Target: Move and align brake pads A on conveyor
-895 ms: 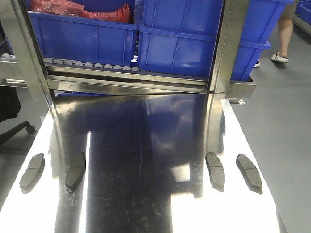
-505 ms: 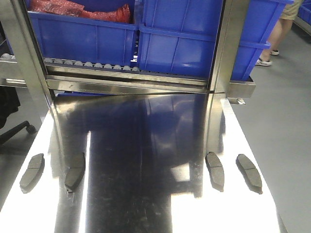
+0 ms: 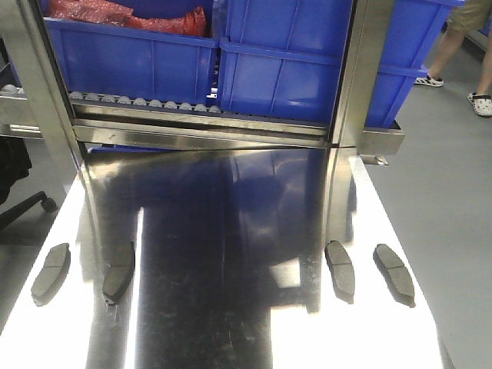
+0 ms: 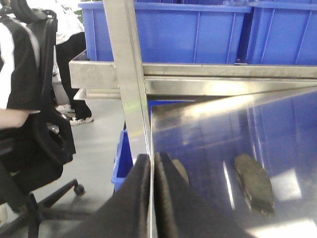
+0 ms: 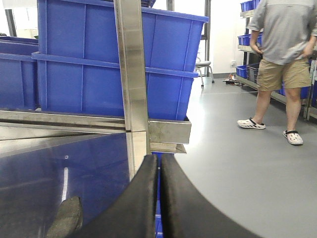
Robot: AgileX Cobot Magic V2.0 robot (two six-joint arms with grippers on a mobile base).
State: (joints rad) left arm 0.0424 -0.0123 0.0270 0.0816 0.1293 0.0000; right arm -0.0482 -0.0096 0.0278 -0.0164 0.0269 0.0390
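Two grey brake pads lie near the steel table's [image 3: 223, 307] left edge, one pad [image 3: 51, 273] outermost and another pad [image 3: 118, 272] beside it. Two more lie on the right, an inner pad [image 3: 340, 270] and an outer pad [image 3: 393, 274]. Neither gripper shows in the front view. My left gripper [image 4: 152, 161] hangs shut and empty over the table's left edge, with a pad [image 4: 253, 183] to its right and a second pad [image 4: 181, 171] partly hidden behind its finger. Over the right edge my right gripper [image 5: 159, 161] is shut and empty, a pad [image 5: 67, 218] to its left. The conveyor is in view.
Blue bins [image 3: 284, 69] sit on a roller rack behind the table, framed by steel posts [image 3: 357, 77]. A seated person on an office chair [image 4: 29, 124] is left of the table, beside a blue bin on the floor [image 4: 124, 158]. A standing person [image 5: 282, 64] is to the right.
Only the person at the back right has walked on; the pads lie where they were.
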